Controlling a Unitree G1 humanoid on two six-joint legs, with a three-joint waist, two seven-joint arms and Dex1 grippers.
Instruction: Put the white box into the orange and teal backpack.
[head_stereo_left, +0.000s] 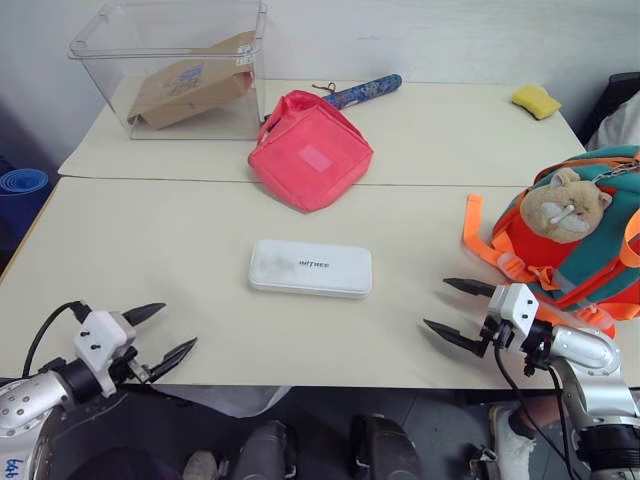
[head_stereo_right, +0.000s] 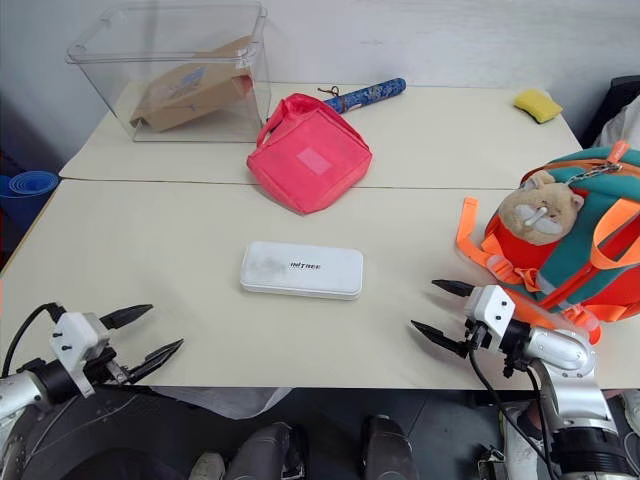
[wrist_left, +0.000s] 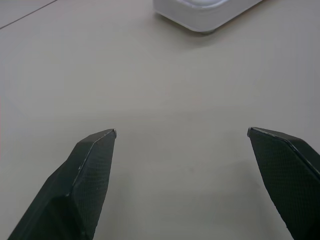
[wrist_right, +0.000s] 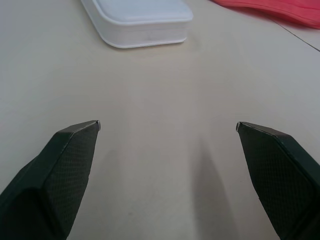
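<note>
With the left gripper (head_stereo_left: 160, 333) and right gripper (head_stereo_left: 447, 307) both wide open and empty, close in squarely on the short ends of the flat white rounded-corner box (head_stereo_left: 311, 268) lying on the cream worktop (head_stereo_left: 150, 240), since the orange and teal child's backpack (head_stereo_left: 575, 240) probably still needs opening.

Each arm is a shiny silver tube with a white block at the wrist. The left gripper (head_stereo_left: 167, 333) and right gripper (head_stereo_left: 452, 308) have pointy black fingers with tiny dots. Black cables loop beside both wrists

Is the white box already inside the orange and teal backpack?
No, the white box lies flat on the table, well apart from the orange and teal backpack at the right edge.
</note>
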